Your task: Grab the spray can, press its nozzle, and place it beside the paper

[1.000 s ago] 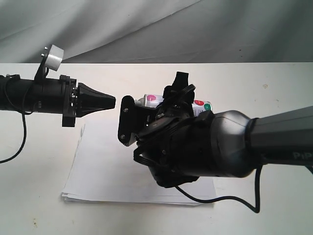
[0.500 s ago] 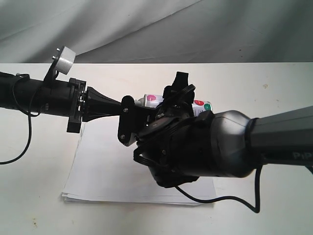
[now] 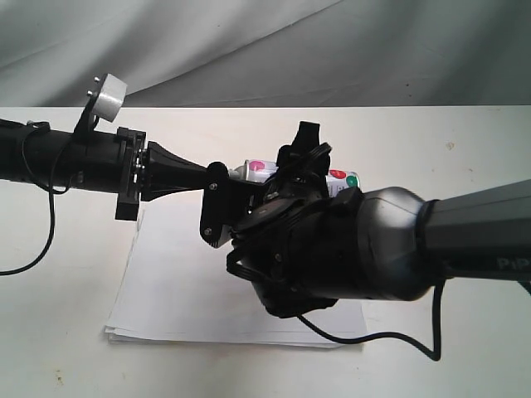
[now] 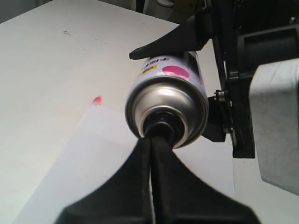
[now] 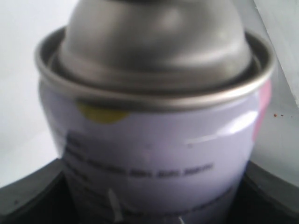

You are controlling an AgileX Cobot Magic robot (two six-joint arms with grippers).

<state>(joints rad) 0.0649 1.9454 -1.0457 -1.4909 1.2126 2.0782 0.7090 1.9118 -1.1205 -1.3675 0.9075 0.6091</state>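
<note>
My right gripper point(image 3: 249, 186) is shut on the spray can point(image 3: 257, 170), holding it on its side in the air above the paper point(image 3: 182, 282). The can's white label carries pink and green marks. In the left wrist view the can point(image 4: 168, 100) shows its silver domed top, with the black nozzle point(image 4: 161, 127) at the centre. My left gripper point(image 4: 152, 140) is shut, its joined tips touching the nozzle end-on. The exterior view hides the nozzle behind a right finger; the left gripper point(image 3: 203, 176) points at it. The right wrist view is filled by the can point(image 5: 154, 154).
The white table point(image 3: 66, 274) runs back to a grey cloth backdrop point(image 3: 249, 50). A black cable point(image 3: 373, 336) hangs under the right arm across the paper's corner. A small red mark point(image 4: 97, 99) lies by the paper's edge.
My left gripper has moved right, from a gap short of the can to touching its nozzle end. The right arm and the can have stayed still.
</note>
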